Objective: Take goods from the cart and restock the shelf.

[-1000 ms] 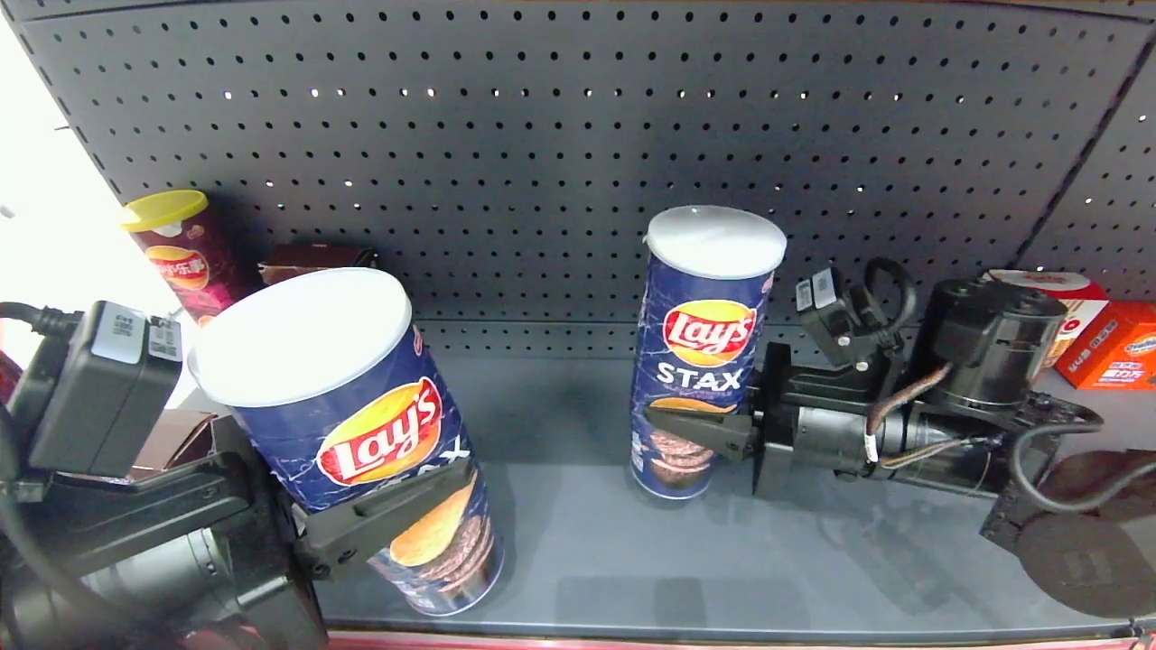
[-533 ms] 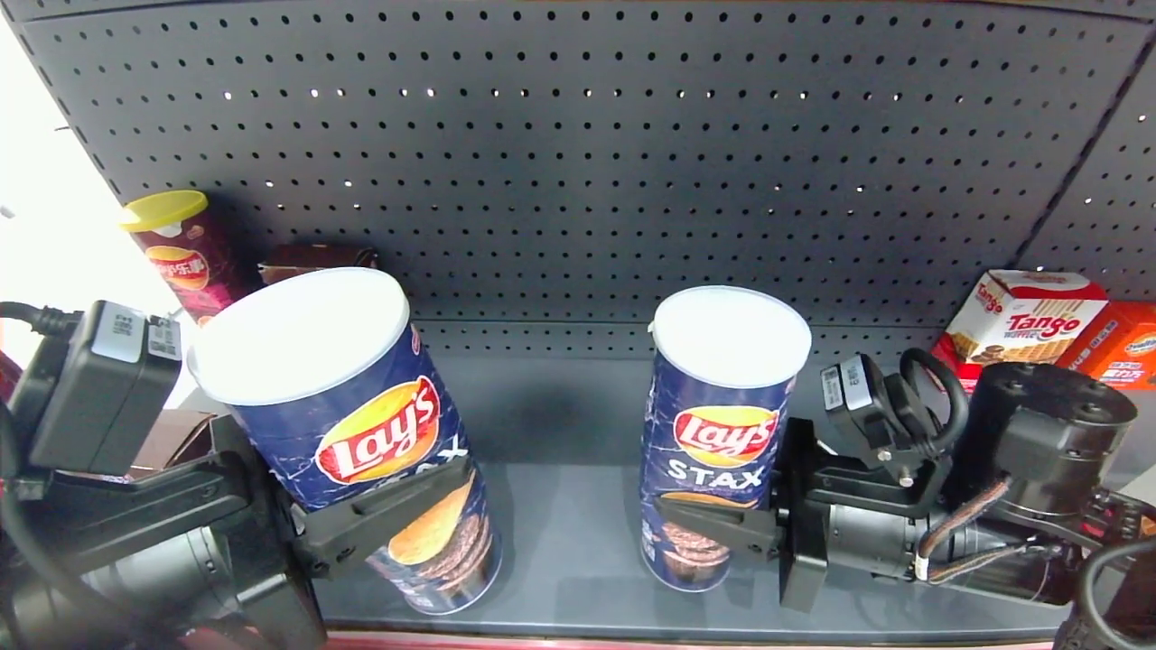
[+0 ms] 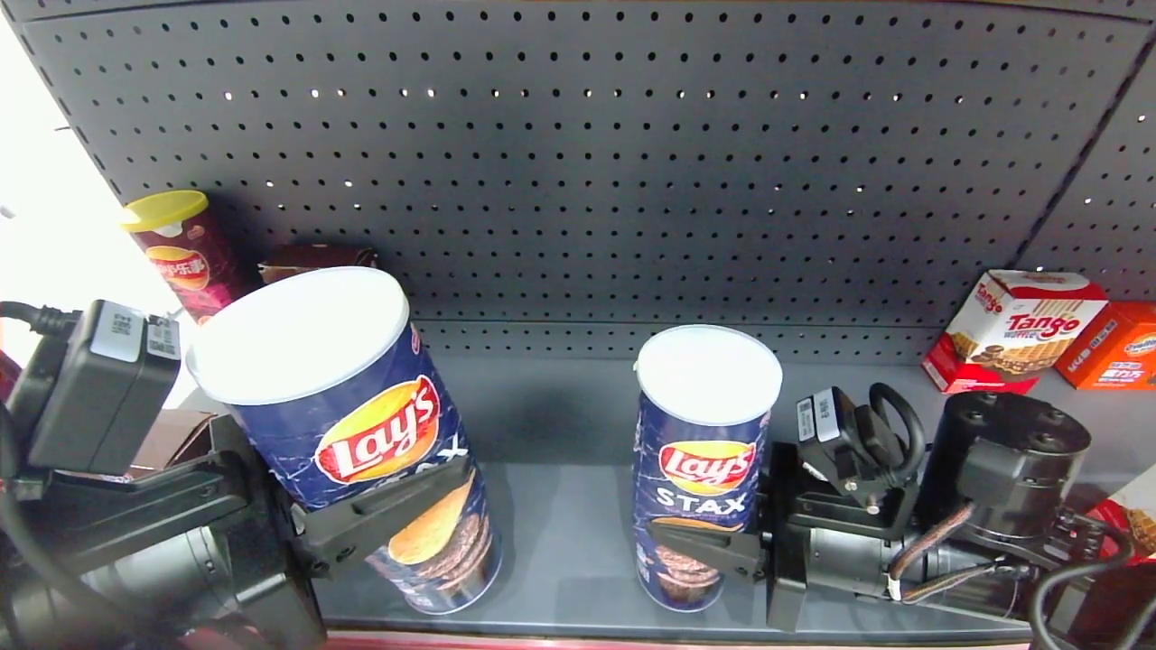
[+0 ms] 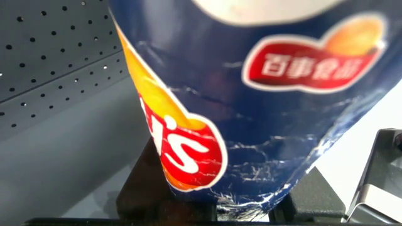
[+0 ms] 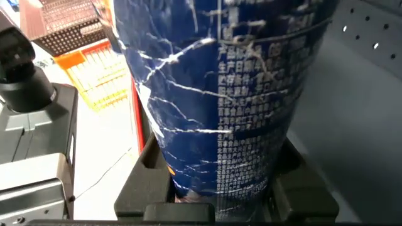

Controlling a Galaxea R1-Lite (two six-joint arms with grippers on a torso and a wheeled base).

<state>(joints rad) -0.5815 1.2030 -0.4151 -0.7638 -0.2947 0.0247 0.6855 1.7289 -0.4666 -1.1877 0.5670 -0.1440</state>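
Observation:
Two tall blue chip cans with white lids stand upright over the grey shelf (image 3: 560, 533) near its front edge. The left can (image 3: 343, 424) is held by my left gripper (image 3: 384, 519), whose fingers are shut on its lower half; the left wrist view shows this can (image 4: 251, 113) up close. The right can (image 3: 704, 451) is held low on its body by my right gripper (image 3: 700, 546), and the right wrist view shows it (image 5: 220, 107) between the black fingers. Whether the left can's base touches the shelf is unclear.
A maroon can with a yellow lid (image 3: 181, 248) and a brown box (image 3: 316, 257) stand at the shelf's back left. A red-and-white wafer box (image 3: 1020, 329) and an orange box (image 3: 1115, 348) stand at the right. The pegboard wall (image 3: 578, 162) closes the back. Cart baskets (image 5: 69, 31) lie behind.
My right gripper has carried its can from deeper on the shelf back toward the front edge, uncovering the wafer box. The left arm and its can have not moved.

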